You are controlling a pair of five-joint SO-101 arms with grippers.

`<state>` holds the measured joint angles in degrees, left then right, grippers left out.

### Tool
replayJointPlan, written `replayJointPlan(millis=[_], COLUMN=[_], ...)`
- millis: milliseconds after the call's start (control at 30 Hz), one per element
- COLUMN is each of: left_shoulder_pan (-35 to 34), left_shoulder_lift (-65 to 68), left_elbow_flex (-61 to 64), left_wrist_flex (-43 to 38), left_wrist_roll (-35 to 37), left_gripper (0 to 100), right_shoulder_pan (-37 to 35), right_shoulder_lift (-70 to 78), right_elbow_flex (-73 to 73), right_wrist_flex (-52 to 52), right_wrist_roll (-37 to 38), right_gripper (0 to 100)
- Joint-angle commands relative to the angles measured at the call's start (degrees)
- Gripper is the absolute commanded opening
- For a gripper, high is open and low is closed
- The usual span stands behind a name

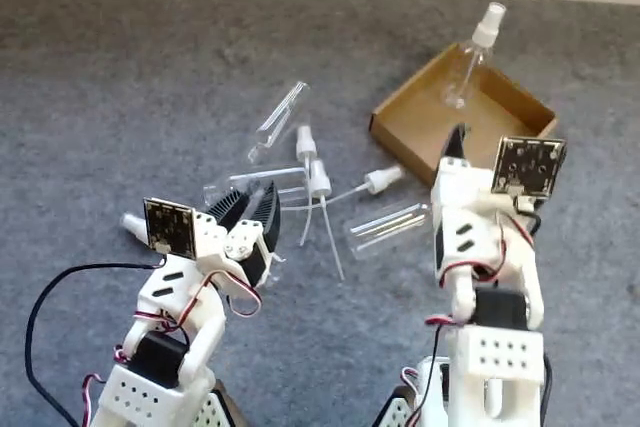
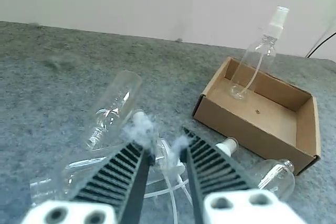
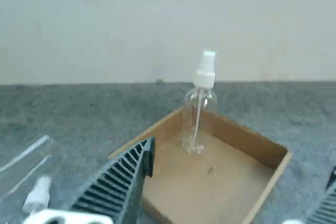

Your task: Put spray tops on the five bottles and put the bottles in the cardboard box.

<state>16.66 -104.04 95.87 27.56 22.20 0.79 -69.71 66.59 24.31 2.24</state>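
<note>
A clear bottle with a white spray top [image 1: 472, 55] [image 2: 255, 59] [image 3: 198, 109] stands upright in the cardboard box [image 1: 402, 112] [image 2: 247, 129] [image 3: 157, 132]. Four uncapped clear bottles lie on the carpet [image 1: 278, 119] [image 1: 238, 185] [image 1: 388, 224]. Loose spray tops with dip tubes lie between them [image 1: 306, 141] [image 1: 319, 181] [image 1: 383, 179]. My left gripper [image 1: 250, 209] [image 2: 165, 156] hovers narrowly open just short of the tops and the nearest lying bottle [image 2: 63, 177], holding nothing. My right gripper [image 1: 455, 147] [image 3: 231, 182] is wide open at the box's near edge.
Another white spray top [image 1: 133, 225] lies left of the left arm. Grey carpet covers the table, with a pale wall behind. Bare carpet spreads far left and right of the box.
</note>
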Motion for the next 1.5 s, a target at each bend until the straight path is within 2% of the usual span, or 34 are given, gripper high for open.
replayJointPlan(millis=[0, 133, 400, 467, 567, 633, 733, 800, 900, 1033, 1267, 1467], left_shoulder_pan=[-0.13, -0.13, -0.57, -0.66, -1.45, -2.51, -6.81, -11.38, -16.84, -18.24, -18.59, -18.51], left_shoulder_lift=[-0.31, -0.31, -0.4, -0.4, -0.48, -0.48, -0.48, -0.57, -0.66, -0.66, -0.66, -0.66], left_elbow_flex=[1.19, 1.19, 1.19, 0.75, 0.48, 0.31, 0.75, 0.13, -0.92, -1.1, -0.48, 1.19], left_wrist_flex=[-0.18, 0.0, -0.18, -0.18, -0.18, 0.09, 0.79, 5.01, 13.1, 20.48, 20.92, 20.75], left_wrist_roll=[-0.62, -0.62, -0.7, -0.88, -6.59, -11.69, -16.0, -16.44, -16.44, -16.44, -16.79, -16.88], left_gripper=[4, 4, 4, 4, 4, 4, 4, 4, 4, 4, 4, 4], right_shoulder_pan=[-0.22, 2.33, 6.37, 6.2, 6.2, 6.2, 6.2, 6.2, 6.11, 4.18, -5.85, -12.0], right_shoulder_lift=[-6.46, -10.24, -11.03, -11.03, -11.03, -11.03, -10.95, -10.95, -10.95, -10.77, 2.68, 20.97], right_elbow_flex=[-6.46, -8.31, -5.85, -3.82, -1.36, -0.92, -0.92, -1.27, -4.0, -8.4, -17.1, -25.98], right_wrist_flex=[15.78, 31.34, 33.1, 33.1, 33.1, 33.19, 33.98, 34.86, 36.97, 38.29, 44.0, 43.56], right_wrist_roll=[0.62, 0.62, 0.62, 0.62, 1.05, 4.84, 10.81, 11.78, 9.58, 6.77, -0.35, -13.19], right_gripper=[44.0, 44.0, 43.5, 39.3, 27.6, 21.1, 18.6, 18.6, 18.6, 18.6, 23.1, 25.6])
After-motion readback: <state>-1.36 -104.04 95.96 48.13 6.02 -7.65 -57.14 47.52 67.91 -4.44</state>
